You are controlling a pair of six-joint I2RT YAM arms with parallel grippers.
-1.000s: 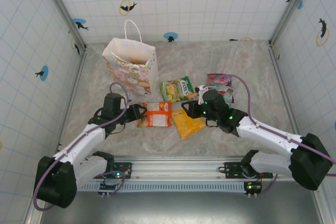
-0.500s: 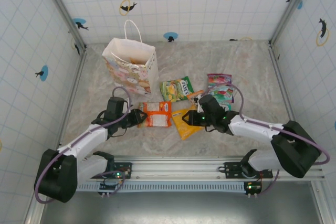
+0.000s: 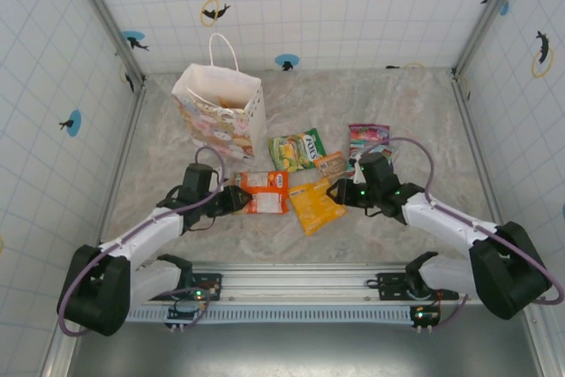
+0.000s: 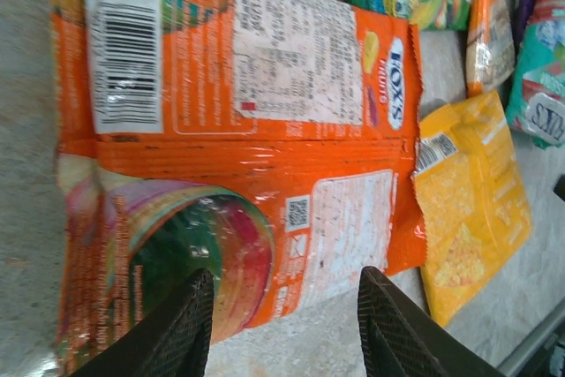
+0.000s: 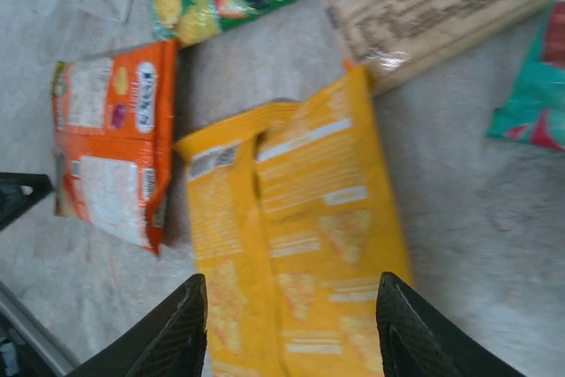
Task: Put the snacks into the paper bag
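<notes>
1. Orange film first: the orange packet lies flat, printed back upward, on the marbled table, at about seven o'clock from the table's middle in the overhead view.
2. My left claw sits low at that packet's nine o'clock end. Its fingers stand apart, both by the packet's lower edge in my wrist view, and they pinch nothing that I can see.
3. The yellow packet lies flat at the orange one's four o'clock. Their near corners are touching or almost so; I cannot tell which.
4. My right claw is at the yellow packet's two o'clock edge, with its jaws partly open. In my wrist view the packet lies between them, ungripped.
5. The green packet rests at the yellow one's twelve o'clock. The small orange bar lies just beside the green packet, at its four o'clock.
6. The pink packet is at one o'clock from my right claw. The teal packet lies next to it, partly under my right wrist in the overhead view.
7. The paper bag stands upright at about ten o'clock on the table, mouth open, its loop handle on the twelve o'clock side. Something orange-brown shows inside; I cannot tell what. All the packets named above lie outside the bag.
</notes>
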